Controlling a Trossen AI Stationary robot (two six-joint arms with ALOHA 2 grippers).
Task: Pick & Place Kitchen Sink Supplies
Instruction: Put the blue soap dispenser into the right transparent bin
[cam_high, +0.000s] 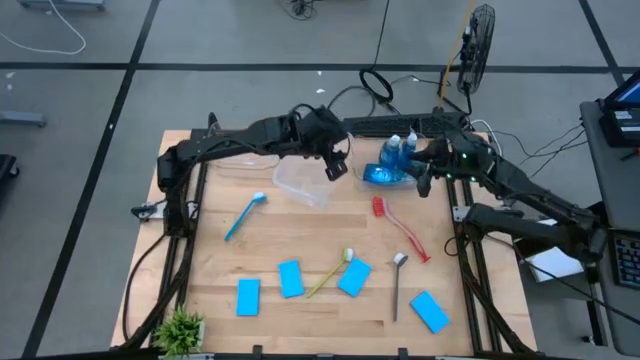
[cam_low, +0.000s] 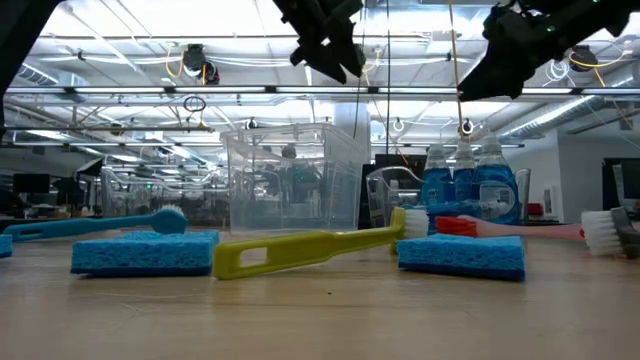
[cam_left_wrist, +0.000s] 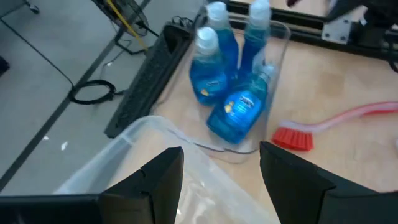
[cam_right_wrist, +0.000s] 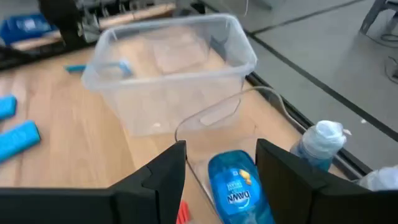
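Several blue-liquid bottles (cam_left_wrist: 239, 106) sit in a shallow clear tub (cam_high: 392, 180) at the table's far right; most stand upright and one leans (cam_right_wrist: 236, 186). My left gripper (cam_left_wrist: 221, 180) is open, raised over a deeper clear tub (cam_high: 300, 182). My right gripper (cam_right_wrist: 221, 171) is open and hovers above the leaning bottle. Both show high above the table in the low view. Flat on the wood lie several blue sponges (cam_high: 291, 278) and the blue brush (cam_high: 245, 215), yellow brush (cam_high: 330, 272), red brush (cam_high: 400, 228) and grey brush (cam_high: 398, 285).
A small green plant (cam_high: 180, 328) stands at the near left corner. Black cables and a keyboard-like bar (cam_left_wrist: 140, 93) lie just beyond the table's far edge. Bare wood (cam_high: 300, 230) shows between the tubs and the row of sponges.
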